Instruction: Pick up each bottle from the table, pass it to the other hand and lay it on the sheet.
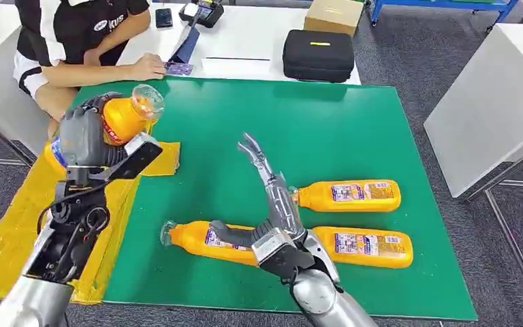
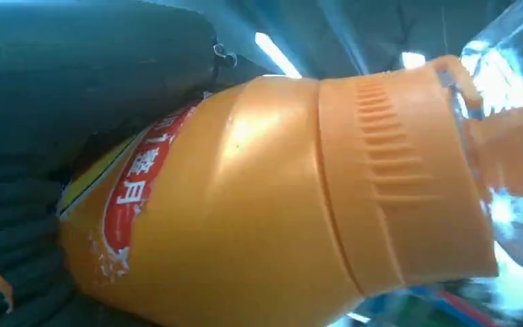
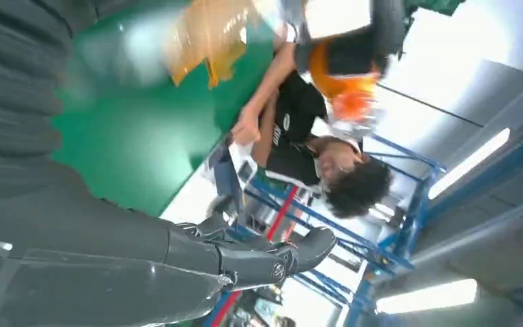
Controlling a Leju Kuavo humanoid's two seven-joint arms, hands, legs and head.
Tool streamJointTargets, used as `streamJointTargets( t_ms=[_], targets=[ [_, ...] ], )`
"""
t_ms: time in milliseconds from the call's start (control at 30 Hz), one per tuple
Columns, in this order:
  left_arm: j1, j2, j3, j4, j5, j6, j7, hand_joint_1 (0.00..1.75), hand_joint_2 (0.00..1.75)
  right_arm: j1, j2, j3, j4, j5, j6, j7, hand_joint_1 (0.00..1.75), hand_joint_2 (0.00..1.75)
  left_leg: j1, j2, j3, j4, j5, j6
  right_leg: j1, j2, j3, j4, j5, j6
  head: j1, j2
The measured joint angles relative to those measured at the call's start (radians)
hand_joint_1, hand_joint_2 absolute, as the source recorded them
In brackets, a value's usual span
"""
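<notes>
Head view: the left hand [image 1: 85,139] is raised over the left edge of the green table [image 1: 354,129], its dark fingers wrapped round an orange bottle [image 1: 124,117] that is tilted with its clear cap up and to the right. Below it a crinkled yellow sheet [image 1: 7,238] lies along the table's left side. The right hand [image 1: 269,204] holds nothing, its fingers stretched apart above the green surface, with one thick digit reaching left over a second bottle [image 1: 197,238] lying on its side. Two more lie flat to the right, the near bottle [image 1: 371,246] and the far bottle [image 1: 351,195], parallel and close together, caps toward the hand. All three have smooth orange plastic bodies with printed labels. Beyond the green top, a seated person [image 1: 75,41] rests a forearm on a white table [image 1: 245,41], which also carries a black zip case [image 1: 319,56] and a cardboard box [image 1: 334,15].

Left wrist view: the held bottle [image 2: 259,204] appears close up, with glossy orange shoulder, ribbed orange collar, a red label and a transparent cap, and ribbed dark fingers [image 2: 13,231] pressed against its side.

Right wrist view: the open hand's dark fingers [image 3: 265,259] extend with nothing in them; past them, blurred, are what may be the raised bottle [image 3: 340,85], the sheet [image 3: 211,34] and the person [image 3: 299,129].
</notes>
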Motion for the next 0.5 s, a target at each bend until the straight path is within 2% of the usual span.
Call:
streamJointTargets(
  t_ms=[267,367,500],
  targets=[
    [-0.183,0.04,-0.032,0.392,-0.288,-0.024,0.095,1.75,1.75,0.047,-0.069,-0.021,-0.091,0.075,-0.008,0.039,0.0,1.75,0.0,0.001,0.0,0.0,0.001,0.0,0.0,0.001,0.0,0.0,0.001,0.0,0.0,0.0],
    [-0.207,0.066,-0.073,0.485,-0.415,-0.071,0.161,1.75,1.75,0.063,-0.092,-0.023,-0.117,0.157,0.004,0.082,0.0,1.75,0.0,0.002,0.0,0.0,0.0,0.0,0.0,0.002,0.0,0.0,0.0,-0.001,0.0,0.0],
    [-0.201,0.09,-0.136,0.561,-0.443,-0.09,0.187,1.75,1.75,0.078,-0.107,-0.034,-0.149,0.207,0.026,0.111,0.0,1.75,0.0,0.002,-0.001,0.0,0.0,-0.001,0.0,0.002,-0.001,0.0,0.0,-0.001,0.0,0.0]
  ],
)
